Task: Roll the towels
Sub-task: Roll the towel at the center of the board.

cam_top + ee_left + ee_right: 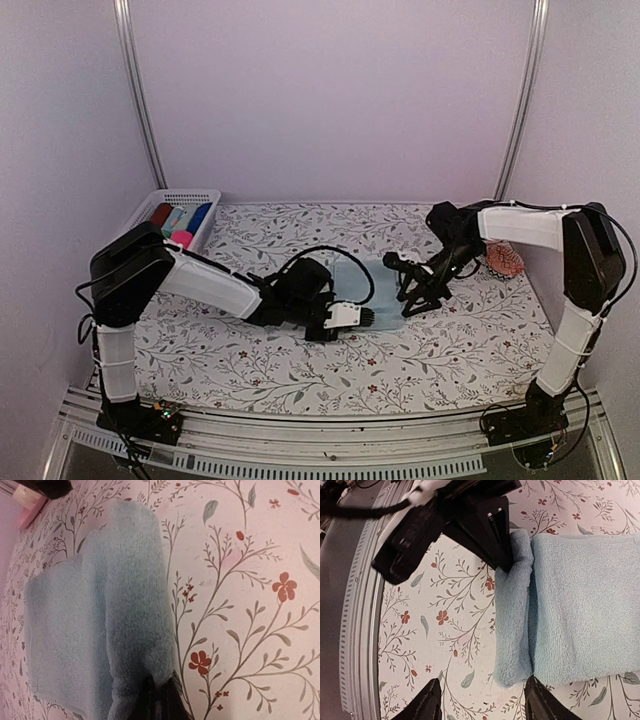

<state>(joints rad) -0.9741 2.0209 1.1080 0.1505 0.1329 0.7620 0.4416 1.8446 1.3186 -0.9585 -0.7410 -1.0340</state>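
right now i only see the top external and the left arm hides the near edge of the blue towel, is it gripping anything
observer: yes, the left wrist view shows the left gripper shut on the pale blue towel, pinching a turned-over edge.
operator: how much is rolled
observer: in the right wrist view, just one narrow fold along one edge; the rest lies flat.
operator: right gripper holding too
observer: no, the right gripper is open over the fold's other end, one finger on each side, gripping nothing.
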